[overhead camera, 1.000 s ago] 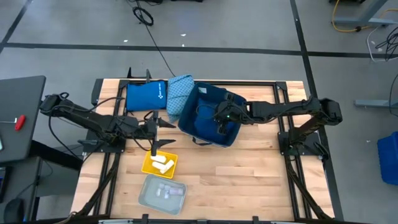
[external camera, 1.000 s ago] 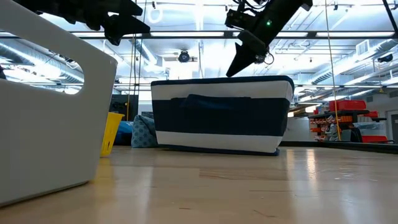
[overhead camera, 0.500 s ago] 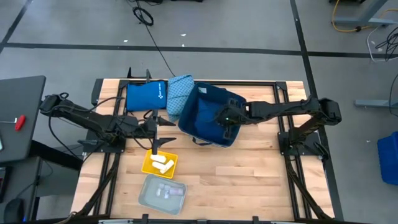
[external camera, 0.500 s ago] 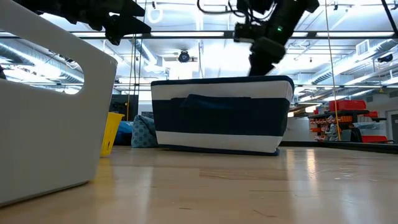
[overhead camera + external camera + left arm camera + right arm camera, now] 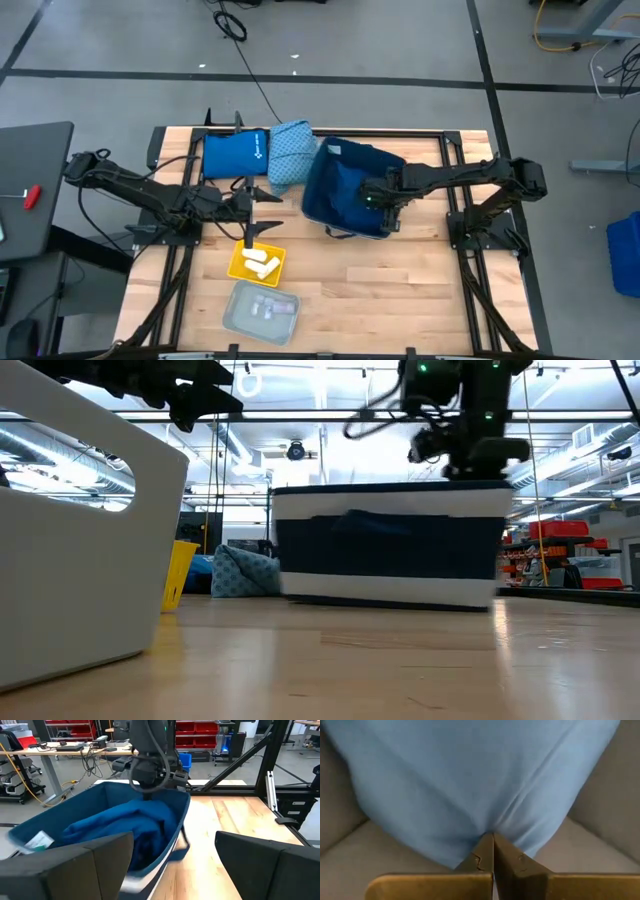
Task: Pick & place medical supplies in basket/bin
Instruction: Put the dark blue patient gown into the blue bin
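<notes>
Blue cloth (image 5: 125,822) lies inside the navy basket (image 5: 318,196), mid-surface. Right gripper (image 5: 382,198) reaches down into it, fingers pressed shut, pinching a fold of the cloth. Left gripper (image 5: 262,197) hovers left of the basket, open, holding nothing. Teal cloth (image 5: 288,152) at far side, touching the basket. White tubes (image 5: 262,261) in yellow tray (image 5: 240,266), near left.

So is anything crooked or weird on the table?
Yes. The dark blue basket sits turned at an angle to the table edges, with blue cloth bunched inside it. The right claw is shut down in the basket, pinching that cloth.
</notes>
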You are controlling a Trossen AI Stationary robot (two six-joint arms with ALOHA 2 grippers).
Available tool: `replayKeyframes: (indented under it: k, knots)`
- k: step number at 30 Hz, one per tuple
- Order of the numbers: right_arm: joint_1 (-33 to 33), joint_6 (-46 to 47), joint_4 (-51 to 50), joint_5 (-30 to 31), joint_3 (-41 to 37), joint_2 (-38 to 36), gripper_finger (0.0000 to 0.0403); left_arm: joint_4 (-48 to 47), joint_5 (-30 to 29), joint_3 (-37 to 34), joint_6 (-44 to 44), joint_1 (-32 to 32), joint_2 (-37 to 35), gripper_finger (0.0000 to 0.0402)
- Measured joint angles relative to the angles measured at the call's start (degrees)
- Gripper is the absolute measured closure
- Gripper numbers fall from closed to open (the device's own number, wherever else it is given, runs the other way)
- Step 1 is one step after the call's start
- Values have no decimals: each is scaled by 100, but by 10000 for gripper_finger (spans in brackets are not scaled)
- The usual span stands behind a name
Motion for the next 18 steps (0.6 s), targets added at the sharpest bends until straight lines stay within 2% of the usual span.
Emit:
replayKeyframes:
  k: [5, 8, 12, 15, 18]
  knots:
    - [0, 413, -1038, 17, 0, 0, 402, 4, 0, 0, -1, 0, 0, 119]
    - [23, 791, -1345, 302, 0, -13, 403, 3, 0, 0, -5, 0, 0, 119]
    - [148, 956, -1162, 598, -2, -103, 403, 48, -124, 0, -51, 1, 10, 119]
    - [259, 958, -793, 713, -4, -212, 403, 176, -423, 0, -49, 2, 72, 119]
    - [379, 880, -317, 773, -4, -400, 403, 190, -452, 0, -70, 4, 213, 119]
